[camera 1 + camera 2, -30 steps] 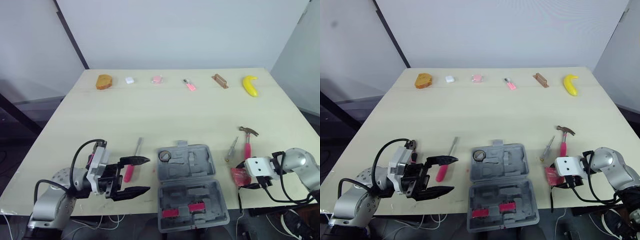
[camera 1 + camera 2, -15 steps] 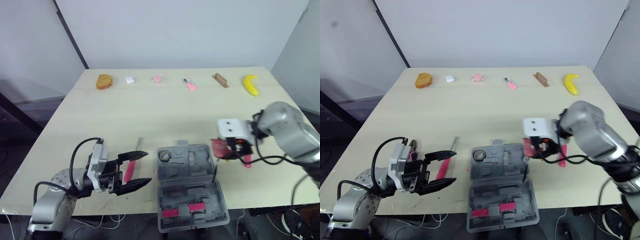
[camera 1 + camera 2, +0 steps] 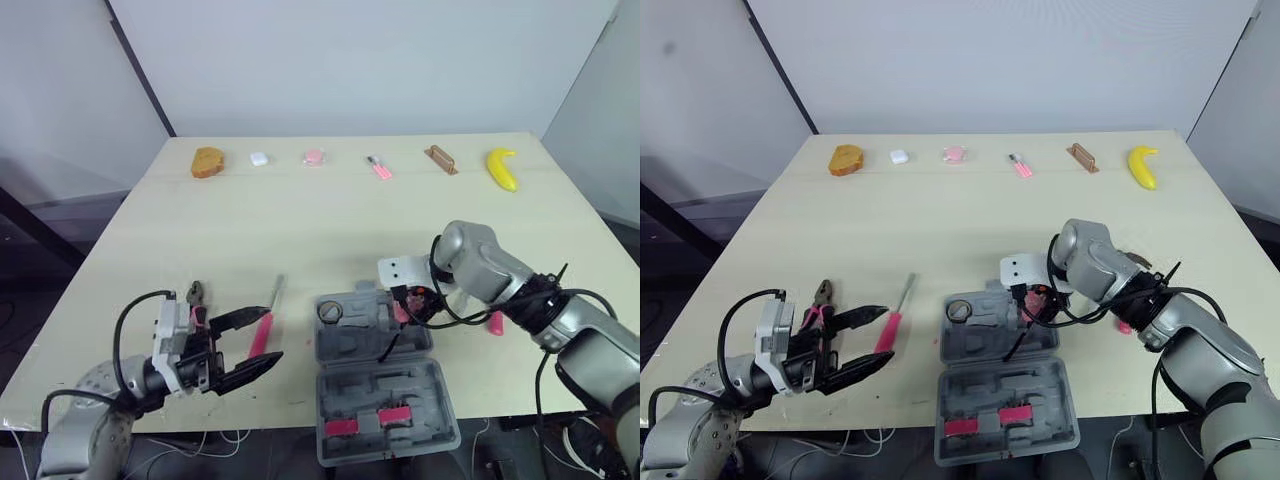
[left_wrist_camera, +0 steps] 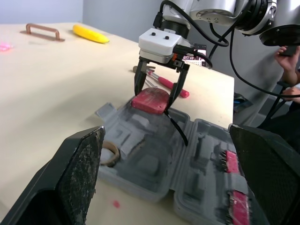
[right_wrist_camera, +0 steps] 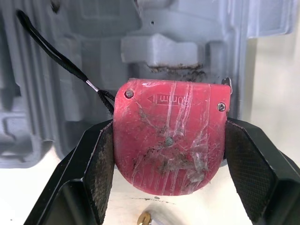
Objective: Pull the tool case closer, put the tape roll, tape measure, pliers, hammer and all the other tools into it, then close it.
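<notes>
Step in hand: stowing the tape measure (image 5: 169, 145). The right hand (image 4: 154, 98) is clamped on it, one black finger on each side of the red body. It hangs over the far half of the open tool case (image 3: 400, 385), near that half's right edge. I cannot tell whether the tape measure touches the moulded tray. Its black strap (image 5: 61, 63) trails down into the case.

Already in the case: tape roll (image 3: 330, 312), in the far left pocket.

On the table (image 3: 300, 230), outside the case:
- hammer (image 4: 168, 85), right of the case, partly behind the right arm
- screwdriver (image 3: 276, 295), left of the case
- pliers (image 3: 820, 295), further left

The left hand (image 3: 274, 334) is spread wide and holds nothing. It hovers just beside the screwdriver handle.

Judgement, next move: line the tape measure up over a matching recess, lower it until seated, then let go. The strap needs to go inside the tray, or it could foul the lid at closing. The task looks less than half done.
</notes>
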Available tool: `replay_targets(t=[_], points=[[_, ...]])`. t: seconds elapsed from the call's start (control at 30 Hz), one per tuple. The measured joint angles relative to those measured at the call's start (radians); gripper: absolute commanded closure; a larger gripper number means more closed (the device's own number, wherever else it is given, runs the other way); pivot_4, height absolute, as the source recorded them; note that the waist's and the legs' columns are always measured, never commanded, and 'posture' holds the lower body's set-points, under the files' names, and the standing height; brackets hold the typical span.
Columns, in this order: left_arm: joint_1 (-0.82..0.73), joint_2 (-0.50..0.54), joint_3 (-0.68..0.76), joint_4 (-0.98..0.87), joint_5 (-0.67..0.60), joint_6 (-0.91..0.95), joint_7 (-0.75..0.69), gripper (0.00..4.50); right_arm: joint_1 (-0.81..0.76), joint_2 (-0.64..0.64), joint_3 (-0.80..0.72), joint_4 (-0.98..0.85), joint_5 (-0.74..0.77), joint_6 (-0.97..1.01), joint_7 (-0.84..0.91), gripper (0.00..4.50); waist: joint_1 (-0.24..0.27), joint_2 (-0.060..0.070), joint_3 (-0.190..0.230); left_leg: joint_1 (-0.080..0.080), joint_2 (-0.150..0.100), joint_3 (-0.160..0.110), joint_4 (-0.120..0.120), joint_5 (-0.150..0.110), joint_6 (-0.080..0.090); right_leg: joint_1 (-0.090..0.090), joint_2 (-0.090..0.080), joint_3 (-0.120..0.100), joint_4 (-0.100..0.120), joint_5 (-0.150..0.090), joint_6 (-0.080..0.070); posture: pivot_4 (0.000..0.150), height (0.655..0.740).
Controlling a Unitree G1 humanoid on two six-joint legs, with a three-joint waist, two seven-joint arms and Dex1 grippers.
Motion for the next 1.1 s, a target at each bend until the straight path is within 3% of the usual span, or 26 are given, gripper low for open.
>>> replay_targets(t=[0.4, 0.5, 0.7, 0.9, 0.97, 1.1], points=[[0.025, -0.003, 0.005, -0.080, -0.006, 0.004, 0.066, 0.00, 0.003, 0.071, -0.001, 0.106, -0.051, -0.116, -0.023, 1.65, -0.001, 0.000, 0.000, 0.000, 0.000, 0.000, 0.000, 0.000, 0.000, 0.000, 0.000, 0.000, 0.000, 0.000, 0.000, 0.150, 0.7400], [0.025, -0.002, 0.005, -0.083, -0.008, 0.016, 0.081, 0.00, 0.007, 0.073, -0.003, 0.103, -0.054, -0.125, -0.017, 0.16, -0.001, 0.000, 0.000, 0.000, 0.000, -0.001, 0.000, 0.000, 0.000, 0.000, 0.000, 0.000, 0.000, 0.000, 0.000, 0.150, 0.7400], [0.007, 0.000, -0.010, -0.121, -0.018, 0.053, 0.106, 0.00, 0.042, 0.036, -0.040, 0.002, -0.057, -0.117, -0.023, 0.03, 0.002, 0.000, 0.000, 0.000, 0.000, -0.001, 0.000, 0.000, 0.000, 0.000, 0.000, 0.000, 0.000, 0.000, 0.000, 0.150, 0.7400], [-0.018, 0.002, -0.017, -0.130, -0.019, 0.081, 0.125, 0.00, 0.171, -0.033, -0.255, -0.257, 0.050, -0.014, -0.045, 0.03, 0.003, 0.000, 0.000, 0.000, 0.000, -0.002, 0.000, 0.000, 0.000, 0.002, 0.000, -0.001, 0.000, 0.000, 0.000, 0.150, 0.7400], [-0.034, 0.001, -0.024, -0.138, -0.019, 0.097, 0.131, 0.00, 0.289, 0.020, -0.428, -0.304, 0.188, 0.007, -0.099, 0.03, 0.003, -0.001, 0.000, 0.001, 0.000, -0.002, -0.001, 0.000, 0.000, 0.002, 0.000, -0.001, 0.000, 0.000, 0.000, 0.150, 0.7400], [-0.058, 0.001, -0.044, -0.145, -0.020, 0.115, 0.138, 0.00, 0.391, 0.067, -0.578, -0.309, 0.279, -0.044, -0.217, 0.03, 0.002, -0.001, 0.000, 0.001, 0.000, -0.001, -0.001, 0.000, 0.000, 0.002, 0.000, 0.000, 0.000, 0.000, 0.000, 0.150, 0.7400]])
